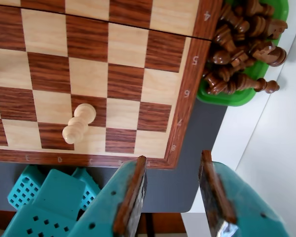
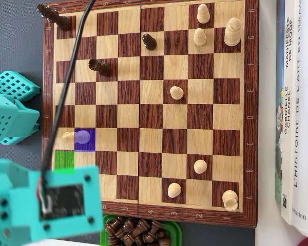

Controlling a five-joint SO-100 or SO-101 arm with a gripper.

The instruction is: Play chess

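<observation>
**Chessboard on a grey bench, claw empty**

A grey bench (image 1: 197,143) carried a wooden chessboard (image 2: 149,107), with books (image 2: 297,102) at the right edge of the overhead view. A green tray (image 1: 222,96) of dark pieces was cut off by the frame. A light pawn (image 1: 79,123) stood near the board's edge. The claw (image 1: 172,192) hung open off the board, its body partly in view.

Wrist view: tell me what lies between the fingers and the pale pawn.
In the wrist view, only bare board squares and the board's rim lie between the fingers and the pale pawn.

Green tray (image 2: 175,230) of dark pieces, edge-cropped.
</observation>
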